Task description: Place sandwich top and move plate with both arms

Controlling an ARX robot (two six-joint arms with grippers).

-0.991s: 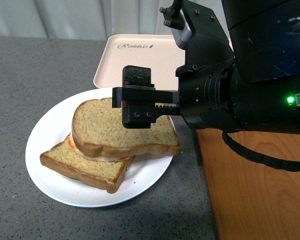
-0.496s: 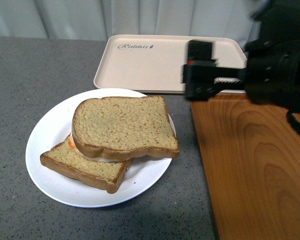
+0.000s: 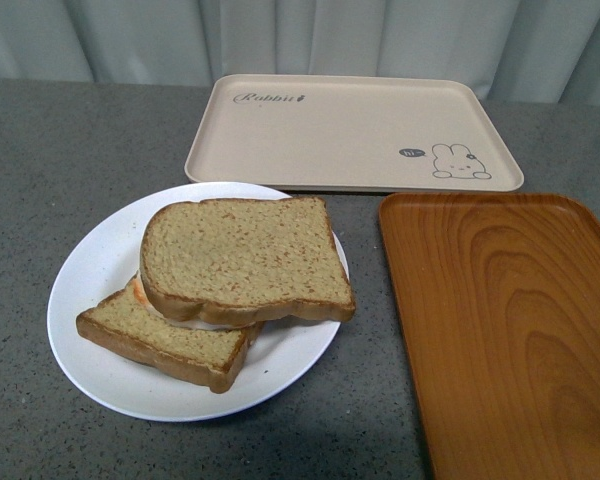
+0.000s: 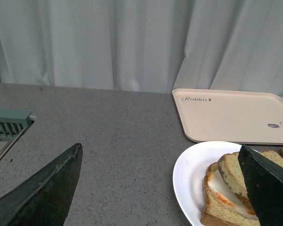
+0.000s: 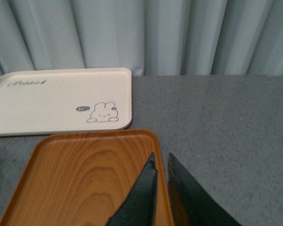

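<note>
Front view: thick tan-brown sandwich top (image 3: 242,258) lies skewed on lower bread slice (image 3: 160,340), both on round glossy white plate (image 3: 90,270).
L gripper (image 4: 160,147) spread wide, empty, beside plate; R gripper (image 5: 161,157) nearly closed, empty, above orange-brown wood-grain tray (image 3: 510,320); beige rabbit-print tray (image 3: 350,125) behind.

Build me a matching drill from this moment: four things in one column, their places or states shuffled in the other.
Things:
1. top slice
2. beige tray
3. wood tray
4. left hand

Places or states:
A. right of the plate
B. open, holding nothing
C. stacked askew on the lower slice
D. behind the plate

Pairs: 1-C, 2-D, 3-A, 4-B
</note>
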